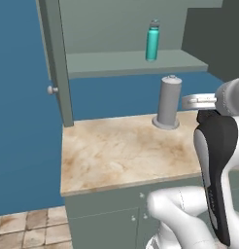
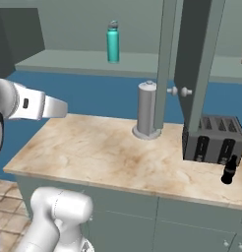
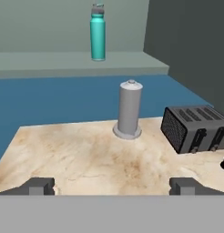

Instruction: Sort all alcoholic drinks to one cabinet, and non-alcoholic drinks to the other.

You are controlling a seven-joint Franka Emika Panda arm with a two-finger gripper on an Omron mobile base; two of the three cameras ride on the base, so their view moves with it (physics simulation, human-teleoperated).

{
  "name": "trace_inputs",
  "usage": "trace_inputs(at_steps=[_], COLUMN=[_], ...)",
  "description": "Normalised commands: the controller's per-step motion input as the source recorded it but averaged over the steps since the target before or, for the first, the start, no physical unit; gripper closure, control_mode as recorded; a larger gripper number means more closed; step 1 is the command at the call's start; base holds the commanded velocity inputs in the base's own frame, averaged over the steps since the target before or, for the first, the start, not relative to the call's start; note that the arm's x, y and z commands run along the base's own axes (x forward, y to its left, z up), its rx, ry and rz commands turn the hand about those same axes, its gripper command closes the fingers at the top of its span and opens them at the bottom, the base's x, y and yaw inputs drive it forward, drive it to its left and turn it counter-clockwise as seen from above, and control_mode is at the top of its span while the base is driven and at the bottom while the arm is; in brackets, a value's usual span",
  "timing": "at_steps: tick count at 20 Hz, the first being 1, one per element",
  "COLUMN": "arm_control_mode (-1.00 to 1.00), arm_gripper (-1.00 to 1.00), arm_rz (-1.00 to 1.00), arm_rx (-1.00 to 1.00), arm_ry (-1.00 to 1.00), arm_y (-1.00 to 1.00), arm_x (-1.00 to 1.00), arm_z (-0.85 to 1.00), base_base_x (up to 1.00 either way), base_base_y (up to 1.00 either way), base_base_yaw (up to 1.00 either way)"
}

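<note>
Nearest to us in the hand view, the two dark blocky fingers (image 3: 39,185) sit at the bottom corners of the frame, spread wide apart with nothing between them, hovering above the marbled beige stone counter (image 3: 77,159). The counter has a smooth, veined, glossy-looking top over grey-green cabinet fronts, seen low in the left base view.

Mid-frame in the hand view stands a plain grey cylindrical canister on a round base (image 3: 129,111), upright and matte. To its right, at the frame's right side, sits a dark grey boxy toaster with slots on top (image 3: 196,128). At the right edge of the right base view, just in front of the toaster, we see the small black bottle (image 2: 229,170) standing on the counter; in the hand view it is cut off by the frame edge.

Farther back, a blue wall runs behind the counter. Above it, in the upper middle of the hand view, the teal cylindrical flask with a grey cap (image 3: 98,33) stands upright on the pale green cabinet shelf (image 3: 50,61).
</note>
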Motion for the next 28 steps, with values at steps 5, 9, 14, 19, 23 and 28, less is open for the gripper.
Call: trace_inputs(at_steps=[5, 9, 14, 19, 23, 28], arm_control_mode=[1.0, 1.0, 1.0, 1.0, 1.0, 1.0], arm_gripper=[-1.0, -1.0, -1.0, -1.0, -1.0, -1.0], arm_rz=[0.0, 0.0, 0.0, 0.0, 0.0, 0.0], arm_rx=[0.0, 0.0, 0.0, 0.0, 0.0, 0.0], arm_ry=[0.0, 0.0, 0.0, 0.0, 0.0, 0.0], arm_y=[0.0, 0.0, 0.0, 0.0, 0.0, 0.0], arm_x=[0.0, 0.0, 0.0, 0.0, 0.0, 0.0], arm_z=[0.0, 0.0, 0.0, 0.0, 0.0, 0.0], base_base_x=[-0.53, -0.61, -0.66, -0.59, -0.56, -0.47], base_base_y=[-0.05, -0.21, -0.36, -0.42, -0.47, -0.5], base_base_yaw=[0.02, 0.03, 0.06, 0.09, 0.1, 0.11])
